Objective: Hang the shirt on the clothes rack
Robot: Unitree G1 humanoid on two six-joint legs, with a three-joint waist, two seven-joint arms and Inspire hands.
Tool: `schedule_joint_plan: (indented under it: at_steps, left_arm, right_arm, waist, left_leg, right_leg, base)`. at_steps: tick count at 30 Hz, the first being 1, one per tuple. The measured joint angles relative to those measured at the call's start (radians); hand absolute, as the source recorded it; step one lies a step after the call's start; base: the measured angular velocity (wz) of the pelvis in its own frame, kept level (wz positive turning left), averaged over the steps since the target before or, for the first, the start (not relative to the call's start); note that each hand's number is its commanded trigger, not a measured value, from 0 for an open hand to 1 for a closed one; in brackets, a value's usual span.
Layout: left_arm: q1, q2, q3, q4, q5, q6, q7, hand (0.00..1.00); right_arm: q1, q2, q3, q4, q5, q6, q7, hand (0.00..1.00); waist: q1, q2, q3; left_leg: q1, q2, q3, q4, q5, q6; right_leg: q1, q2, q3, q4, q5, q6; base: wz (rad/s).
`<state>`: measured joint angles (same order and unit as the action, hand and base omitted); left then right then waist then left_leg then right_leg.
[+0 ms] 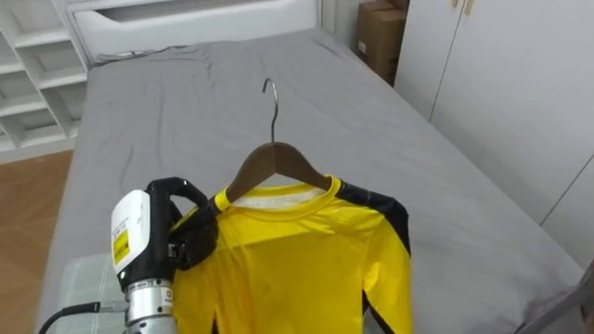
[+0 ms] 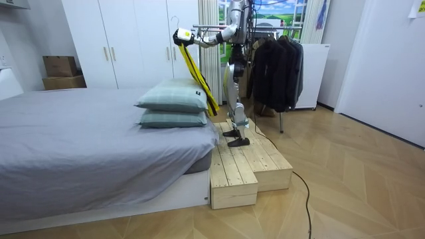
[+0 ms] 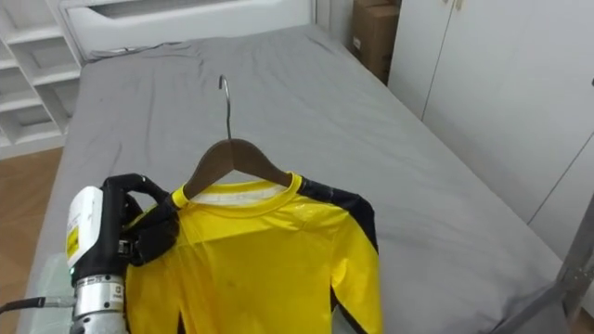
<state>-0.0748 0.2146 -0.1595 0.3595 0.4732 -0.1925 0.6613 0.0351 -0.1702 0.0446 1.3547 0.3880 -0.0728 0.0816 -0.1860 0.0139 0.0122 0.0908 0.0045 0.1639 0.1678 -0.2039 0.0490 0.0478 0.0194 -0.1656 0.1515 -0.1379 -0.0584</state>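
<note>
Left to right in the eye views: the left hand (image 1: 190, 239) is clenched round the left shoulder of a yellow long-sleeved shirt (image 1: 297, 264). The shirt is mounted on a brown wooden hanger (image 1: 274, 160) with a metal hook and is held aloft over the grey-sheeted bed (image 1: 186, 102). White wardrobe doors (image 1: 520, 93) stand at the right. In the room view, the robot stands on a pale wooden platform (image 2: 246, 162) at the bedside, near two grey-green pillows (image 2: 174, 99).

Grey bed (image 1: 278, 93), stacked pillows (image 2: 172, 99), cardboard box (image 1: 380, 37) beside white wardrobe (image 1: 501, 93), wooden platform (image 2: 242, 166) on floor.
</note>
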Motion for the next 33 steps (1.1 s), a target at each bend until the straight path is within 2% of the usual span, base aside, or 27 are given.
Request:
schedule_joint_plan:
  at_steps: [9,17,21,28,33]
  left_arm:
    - [0.0,0.0,0.0,-0.009,0.001,0.0,0.004,1.0]
    - [0.0,0.002,0.043,-0.131,-0.004,-0.005,0.037,1.0]
    - [0.0,0.002,0.045,-0.147,0.0,-0.009,0.054,1.0]
    - [0.0,0.007,0.04,-0.144,-0.003,-0.01,0.062,1.0]
    - [0.0,0.014,0.039,-0.145,-0.007,-0.01,0.081,1.0]
  right_arm:
    - [0.004,0.002,0.0,0.02,0.002,0.001,-0.019,0.0]
    - [0.011,0.005,-0.024,0.024,0.002,0.001,-0.049,0.0]
    - [0.014,0.005,-0.028,0.021,-0.01,0.001,-0.057,0.0]
    - [0.009,0.002,-0.028,-0.004,-0.146,0.0,-0.124,0.0]
    - [-0.022,-0.04,-0.03,-0.027,-0.347,0.001,-0.223,0.0]
  waist:
    - [0.004,-0.002,-0.0037]
    - [0.002,0.003,-0.0078]
    - [0.003,0.006,-0.0096]
    - [0.01,0.002,-0.0061]
    - [0.029,-0.002,-0.0013]
  left_leg:
    - [0.008,0.0,0.0,-0.001,0.0,0.0]
    - [0.009,0.0,0.0,-0.001,0.0,0.0]
    - [0.01,0.0,0.0,-0.001,0.0,0.0]
    - [0.016,0.0,0.011,-0.003,0.0,0.0]
    - [0.024,-0.001,0.02,-0.015,0.0,0.0]
  right_leg:
    - [0.007,0.0,-0.001,0.0,0.0,0.0]
    - [0.009,0.0,0.0,0.0,0.0,0.0]
    - [0.01,0.0,-0.001,0.0,0.0,0.0]
    - [0.004,0.0,0.005,0.002,-0.002,-0.002]
    - [0.004,0.002,0.017,0.008,-0.003,-0.001]
  base:
    - [0.0]
    - [0.0]
    - [0.0]
    - [-0.03]
    - [-0.08]
